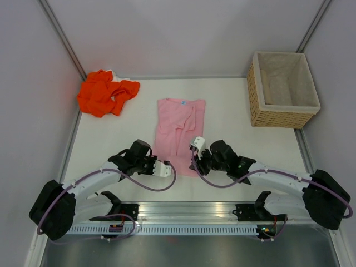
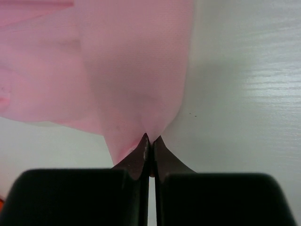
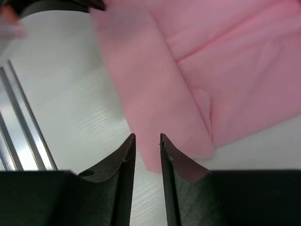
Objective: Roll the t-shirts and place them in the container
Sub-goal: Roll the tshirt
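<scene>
Stretched low and inward from both sides toward the near hem of the pink t-shirt (image 1: 179, 128). Pinched shut at the left gripper (image 2: 149, 137) on its near-left corner; narrowly parted at the right gripper (image 3: 147, 136) over its near-right corner.

right gripper (image 3: 147, 139), jaws slightly apart, over pink t-shirt (image 3: 225, 70) edge

White table (image 1: 239, 144), pale grey walls (image 1: 183, 33), wicker basket (image 1: 278, 118), seemingly metal rail (image 1: 194, 210)
</scene>
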Robot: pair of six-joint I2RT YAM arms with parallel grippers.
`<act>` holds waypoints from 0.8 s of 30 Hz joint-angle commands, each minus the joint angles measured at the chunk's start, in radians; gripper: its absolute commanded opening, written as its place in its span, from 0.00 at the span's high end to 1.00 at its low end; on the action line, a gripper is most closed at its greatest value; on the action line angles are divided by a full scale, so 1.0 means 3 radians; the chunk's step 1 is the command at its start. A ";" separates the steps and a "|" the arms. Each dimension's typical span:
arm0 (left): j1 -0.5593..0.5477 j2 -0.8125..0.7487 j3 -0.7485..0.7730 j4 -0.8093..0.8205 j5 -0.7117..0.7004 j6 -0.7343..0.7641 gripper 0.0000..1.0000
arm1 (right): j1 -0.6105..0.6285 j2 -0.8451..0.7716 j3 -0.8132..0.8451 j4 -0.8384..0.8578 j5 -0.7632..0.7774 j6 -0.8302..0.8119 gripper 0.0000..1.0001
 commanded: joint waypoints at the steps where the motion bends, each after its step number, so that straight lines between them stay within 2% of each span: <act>1: 0.0083 0.0059 0.0354 -0.0384 0.0355 -0.0354 0.98 | 0.0333 -0.0358 -0.0029 -0.0020 0.0182 -0.1000 0.65; 3: 0.0149 0.0105 0.0446 -0.0431 0.0397 -0.0405 0.98 | 0.0466 -0.0480 -0.0040 -0.0173 0.0341 -0.1347 0.63; 4: 0.0175 0.0121 0.0467 -0.0466 0.0417 -0.0436 0.98 | 0.0482 -0.0502 -0.0035 -0.0336 0.0412 -0.1425 0.62; 8: 0.0257 0.0131 0.0488 -0.0507 0.0463 -0.0411 0.98 | 0.0742 -0.0395 -0.0091 -0.0373 0.0765 -0.1605 0.59; 14: 0.0277 0.0162 0.0488 -0.0513 0.0499 -0.0395 0.98 | 0.1212 0.0321 0.0016 -0.0501 0.1272 -0.1733 0.59; 20: 0.0303 0.0162 0.0467 -0.0508 0.0514 -0.0365 0.98 | 0.1280 0.0720 0.0108 -0.0450 0.1609 -0.1753 0.59; 22: 0.0308 0.0147 0.0447 -0.0508 0.0525 -0.0359 0.98 | 0.1274 0.0822 0.0159 -0.0496 0.1615 -0.1748 0.61; 24: 0.0308 0.0141 0.0442 -0.0513 0.0530 -0.0359 0.98 | 0.1274 0.0874 0.0185 -0.0536 0.1589 -0.1738 0.72</act>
